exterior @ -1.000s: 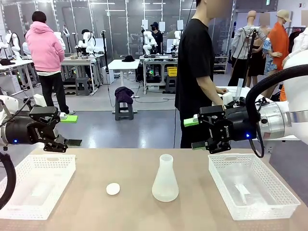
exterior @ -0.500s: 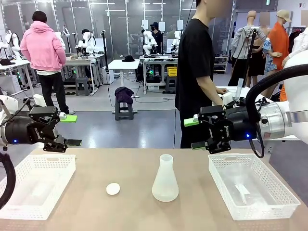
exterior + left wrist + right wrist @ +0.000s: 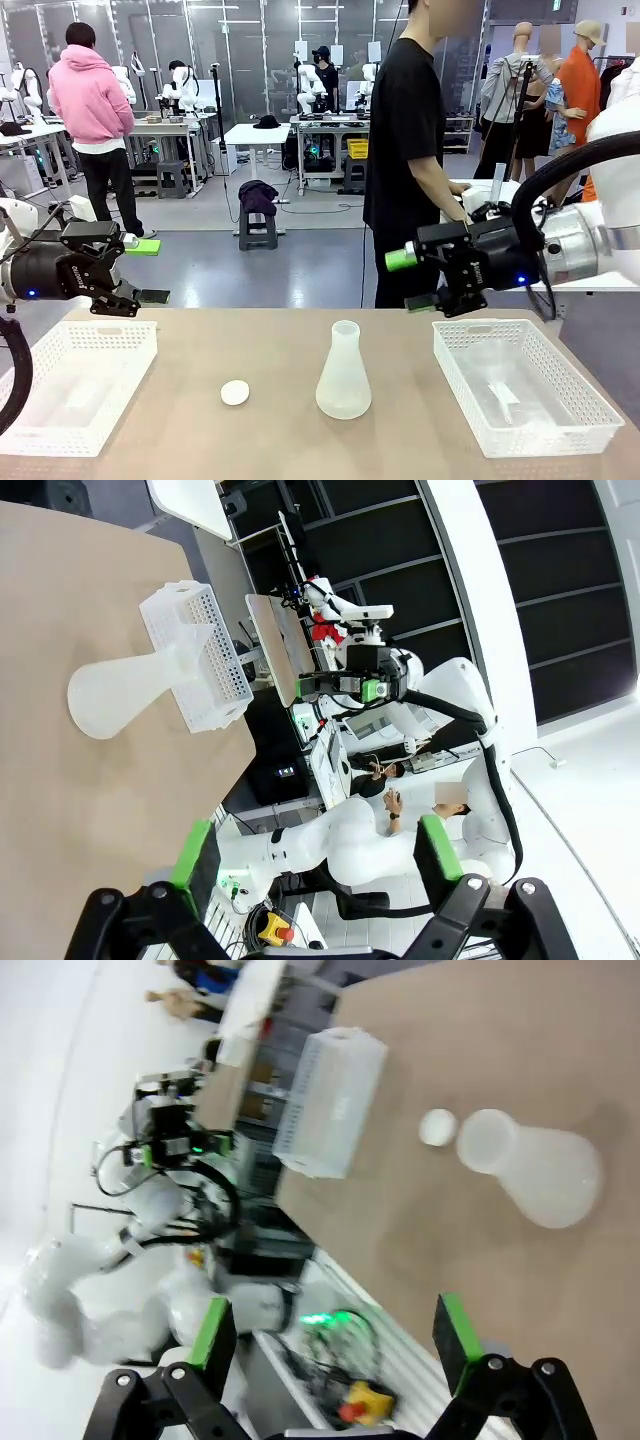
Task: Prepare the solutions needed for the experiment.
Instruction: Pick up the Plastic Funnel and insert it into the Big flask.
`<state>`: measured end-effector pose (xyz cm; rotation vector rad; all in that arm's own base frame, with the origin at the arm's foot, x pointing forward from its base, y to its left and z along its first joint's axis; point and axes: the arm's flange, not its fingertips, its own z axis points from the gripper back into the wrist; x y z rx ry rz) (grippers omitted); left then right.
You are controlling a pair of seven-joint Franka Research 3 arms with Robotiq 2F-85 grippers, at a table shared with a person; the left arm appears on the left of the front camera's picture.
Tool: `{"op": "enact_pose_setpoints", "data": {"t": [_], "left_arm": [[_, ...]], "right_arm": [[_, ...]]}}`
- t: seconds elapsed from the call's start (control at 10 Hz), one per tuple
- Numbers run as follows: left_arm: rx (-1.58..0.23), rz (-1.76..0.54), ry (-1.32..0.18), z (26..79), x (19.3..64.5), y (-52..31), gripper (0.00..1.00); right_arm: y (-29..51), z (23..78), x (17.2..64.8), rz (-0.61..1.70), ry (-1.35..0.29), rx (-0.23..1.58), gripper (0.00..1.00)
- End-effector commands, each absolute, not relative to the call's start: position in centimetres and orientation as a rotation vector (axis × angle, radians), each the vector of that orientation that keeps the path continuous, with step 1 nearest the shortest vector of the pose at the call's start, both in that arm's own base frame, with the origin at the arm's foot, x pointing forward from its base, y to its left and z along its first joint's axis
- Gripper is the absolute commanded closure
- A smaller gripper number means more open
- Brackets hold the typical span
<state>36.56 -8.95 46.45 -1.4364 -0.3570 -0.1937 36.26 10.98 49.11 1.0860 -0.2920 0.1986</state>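
Lately the right tool point(image 3: 412, 280) rolled slightly; it and the left tool point(image 3: 150, 271) stay released.

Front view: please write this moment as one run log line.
left gripper: open, empty, raised | right gripper: open, empty, raised | flask: upright, mid-table, untouched

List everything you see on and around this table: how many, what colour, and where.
table: one, tan, across the front view.
conical flask: one, translucent white, upright at mid-table; any liquid inside is too faint to tell.
round disc: one, white, flat on the table on the flask's left, apart from it.
left basket: one, white mesh, left end of the table; something clear inside, not identifiable.
right basket: one, white mesh, right end; something clear inside too.
person: one, black shirt, standing beyond the far edge.
left gripper: black, green pads, open, above the left basket's far edge.
right gripper: black, green pads, open, above the right basket's far corner.
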Motion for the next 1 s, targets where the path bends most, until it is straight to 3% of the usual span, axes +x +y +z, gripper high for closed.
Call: {"op": "enact_pose_setpoints", "data": {"t": [0.0,0.4,0.7,0.9], "left_arm": [[-1.445,-0.198,-0.348,46.6,36.4,-8.9,0.00],[-1.445,-0.198,-0.348,46.6,36.4,-8.9,0.00],[-1.445,-0.198,-0.348,46.6,36.4,-8.9,0.00],[-1.445,-0.198,-0.348,46.6,36.4,-8.9,0.00]], "right_arm": [[9.0,52.6,37.6,0.550,-0.343,0.793,0.00],[5.3,57.9,43.1,0.866,-0.184,0.427,0.00],[3.0,58.1,46.3,0.978,-0.104,0.325,0.00],[4.0,58.0,44.2,0.898,-0.127,0.363,0.00]]}}
